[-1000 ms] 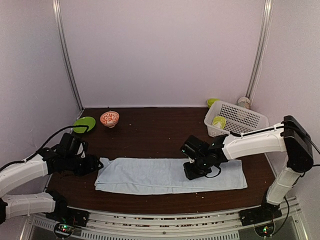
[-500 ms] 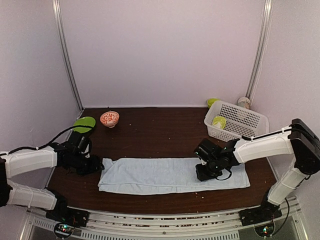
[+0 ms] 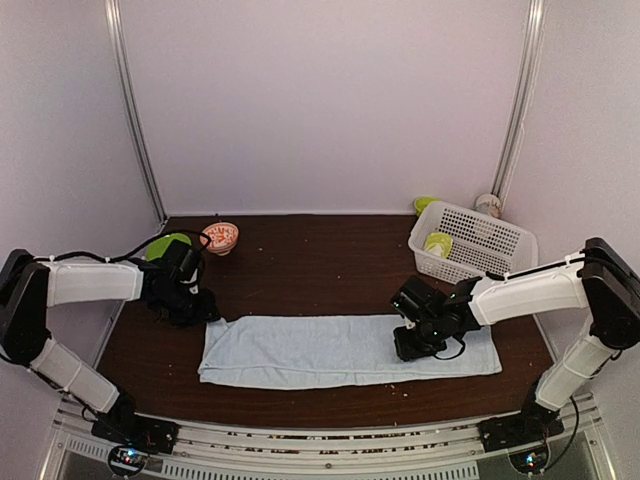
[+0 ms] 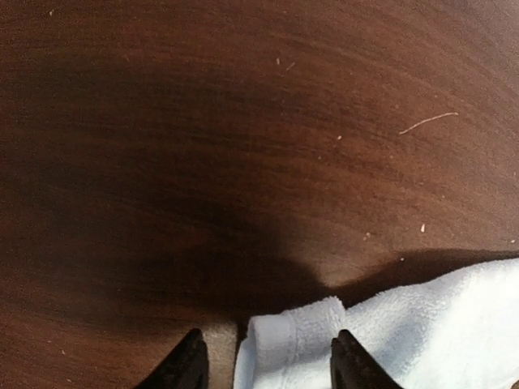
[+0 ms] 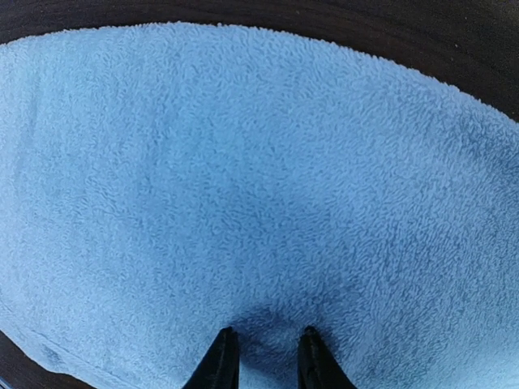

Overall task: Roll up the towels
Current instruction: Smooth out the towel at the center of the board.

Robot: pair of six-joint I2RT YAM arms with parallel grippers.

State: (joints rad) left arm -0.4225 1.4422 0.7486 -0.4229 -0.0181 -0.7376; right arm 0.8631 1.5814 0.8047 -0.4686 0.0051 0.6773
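So the dark wooden surface has the pale blue towel spread out flat, running left to right along the near side. A white basket sits at the far right with something lime-green and cream in it, too small to make out. A green plate and a little orange bowl are far left. The left fingers are spread apart, straddling the towel's far-left corner without gripping it. The right fingers are nearly together, resting on the towel near its right end.
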